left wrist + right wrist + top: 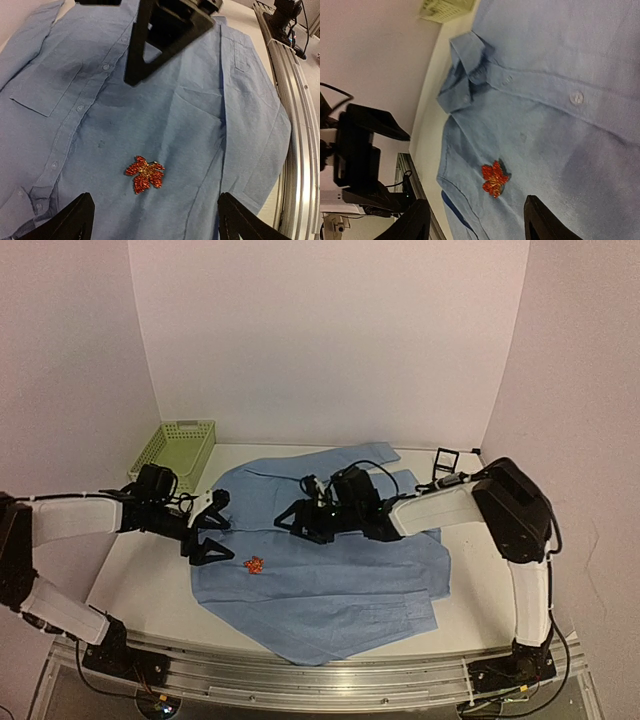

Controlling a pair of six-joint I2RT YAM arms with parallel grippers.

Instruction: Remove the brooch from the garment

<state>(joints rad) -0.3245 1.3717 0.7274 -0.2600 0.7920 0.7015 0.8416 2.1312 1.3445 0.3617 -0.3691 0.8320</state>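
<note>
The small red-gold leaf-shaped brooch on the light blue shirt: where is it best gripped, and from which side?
Likely best: pinch the small red-gold brooch across its lobed edges, coming down from above. It lies flat on the light blue shirt, so only its rim offers purchase.

The garment, a light blue long-sleeved button-up shirt, lies spread out front up and slightly wrinkled, its collar toward the left. The brooch, a tiny leaf-shaped red and gold cluster, sits flat on the shirt's chest, to one side of the button placket.
</note>
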